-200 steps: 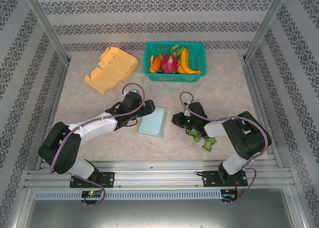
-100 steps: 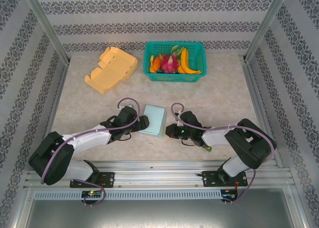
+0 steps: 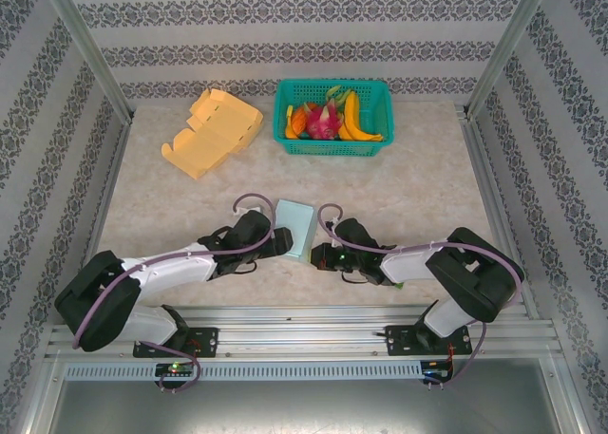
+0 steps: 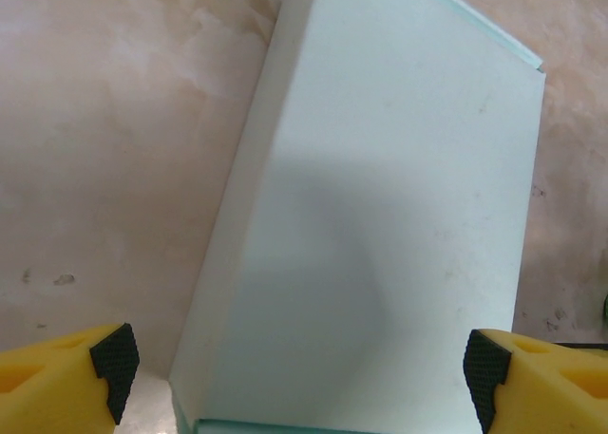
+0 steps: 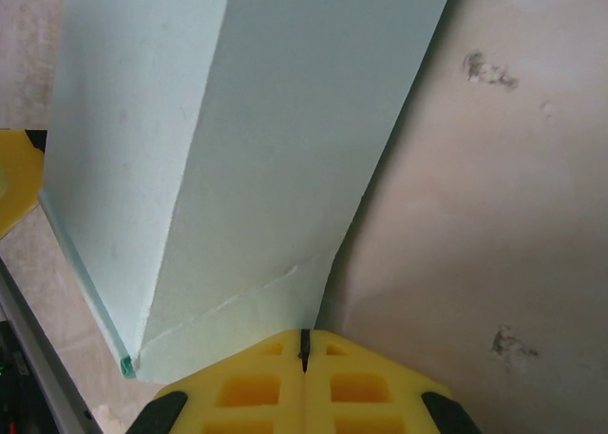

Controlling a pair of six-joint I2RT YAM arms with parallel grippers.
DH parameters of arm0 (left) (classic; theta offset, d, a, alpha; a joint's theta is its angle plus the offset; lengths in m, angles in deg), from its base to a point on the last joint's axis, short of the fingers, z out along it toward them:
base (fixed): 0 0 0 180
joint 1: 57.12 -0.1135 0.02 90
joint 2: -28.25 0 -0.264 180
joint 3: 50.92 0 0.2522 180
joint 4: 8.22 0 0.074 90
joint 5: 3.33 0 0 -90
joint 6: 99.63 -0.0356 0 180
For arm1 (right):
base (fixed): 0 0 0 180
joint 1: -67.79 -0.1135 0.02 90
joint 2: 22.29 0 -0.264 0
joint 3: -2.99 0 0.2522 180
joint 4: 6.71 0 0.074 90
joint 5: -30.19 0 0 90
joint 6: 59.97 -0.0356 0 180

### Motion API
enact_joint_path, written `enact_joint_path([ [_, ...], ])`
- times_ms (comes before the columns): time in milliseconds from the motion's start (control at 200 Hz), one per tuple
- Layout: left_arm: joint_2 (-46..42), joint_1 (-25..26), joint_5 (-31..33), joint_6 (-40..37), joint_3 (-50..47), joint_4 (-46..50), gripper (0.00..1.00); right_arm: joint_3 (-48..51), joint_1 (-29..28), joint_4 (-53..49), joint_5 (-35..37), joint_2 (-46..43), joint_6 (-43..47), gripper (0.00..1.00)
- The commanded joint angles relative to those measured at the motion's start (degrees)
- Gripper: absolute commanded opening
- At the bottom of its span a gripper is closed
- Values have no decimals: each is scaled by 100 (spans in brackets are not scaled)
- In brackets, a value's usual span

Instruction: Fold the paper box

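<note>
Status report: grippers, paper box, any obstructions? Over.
Left gripper open, straddling pale green box. Right gripper shut, tips at box's edge. Yellow carton, fruit basket far off.

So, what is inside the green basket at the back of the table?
The basket holds yellow bananas, a pink dragon fruit and an orange item. Part of its floor, and anything beneath the fruit, is covered.

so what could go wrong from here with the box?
1. The shut right gripper sits right at a corner of the paper box; a push could crease it or slide it away.
2. The open left gripper straddles the box; closing hard could crush it.
3. Both grippers sit close together, so they might collide.
</note>
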Motion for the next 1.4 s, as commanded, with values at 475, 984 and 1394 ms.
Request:
enact_joint_path([
  [475,583,875,187,788,22,-767,90,-128,-553,272,693,343,-337,0],
  [984,903,1529,140,1071,389,-1088,90,7,-722,1030,1004,390,-624,0],
  [1394,-135,1341,1299,937,83,16,94,386,-224,522,748,-224,-322,0],
])
